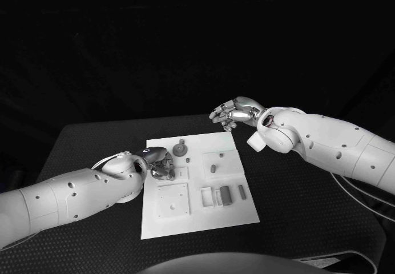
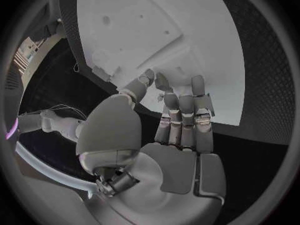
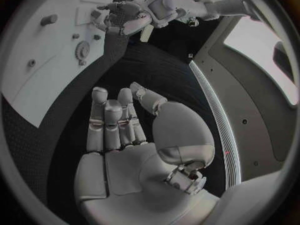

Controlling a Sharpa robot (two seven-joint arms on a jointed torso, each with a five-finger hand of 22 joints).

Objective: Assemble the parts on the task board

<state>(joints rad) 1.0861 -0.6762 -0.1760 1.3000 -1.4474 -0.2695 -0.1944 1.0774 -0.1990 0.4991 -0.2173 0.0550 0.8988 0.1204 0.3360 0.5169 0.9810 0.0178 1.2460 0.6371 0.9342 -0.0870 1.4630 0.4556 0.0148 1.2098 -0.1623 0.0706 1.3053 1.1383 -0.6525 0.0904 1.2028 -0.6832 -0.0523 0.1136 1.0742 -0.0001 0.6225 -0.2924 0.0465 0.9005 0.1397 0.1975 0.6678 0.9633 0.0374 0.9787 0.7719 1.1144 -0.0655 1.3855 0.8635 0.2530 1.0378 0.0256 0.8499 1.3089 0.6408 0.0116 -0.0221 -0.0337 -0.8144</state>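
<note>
While the task board (image 1: pixel 197 214) is lying mid-table with grey parts (image 1: pixel 222 196) seated in it, the left hand (image 1: pixel 160 164) is hovering at its left edge, fingers together, holding nothing, likely lining up a pick. The right hand (image 1: pixel 236 112) is waiting beyond the far edge, fingers loosely curled, empty.

1 task board (image 1: pixel 197 220), 2 hands, approx 7 parts
</note>
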